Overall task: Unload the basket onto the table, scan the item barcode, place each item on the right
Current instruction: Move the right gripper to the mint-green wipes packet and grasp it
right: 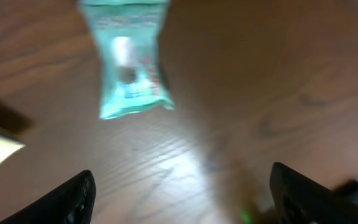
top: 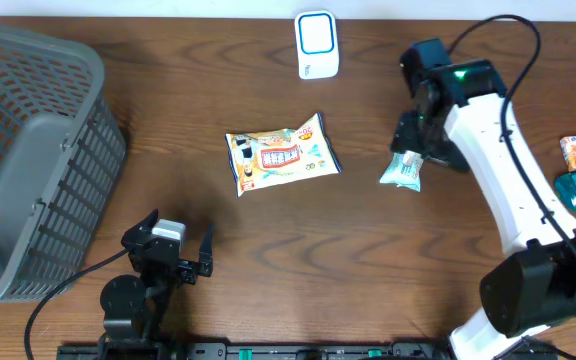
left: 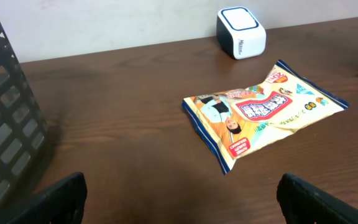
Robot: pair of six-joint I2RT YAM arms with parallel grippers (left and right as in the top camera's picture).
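My right gripper (right: 182,193) hangs spread above the worktop (right: 260,93), nothing between its fingers; the teal packet (right: 129,68) lies flat just ahead. My left gripper (left: 179,199) is spread too, facing the yellow snack bag (left: 260,112) and white scanner (left: 240,31).

The bench (top: 268,260) is dark brown wood grain with a smooth, slightly shiny finish that throws back a pale glare. The yellow snack bag (top: 281,153) is crinkled, glossy plastic film, and so is the small teal packet (top: 403,172). The basket (top: 90,62) is matt grey plastic lattice. The scanner (top: 317,45) has a smooth white plastic shell.
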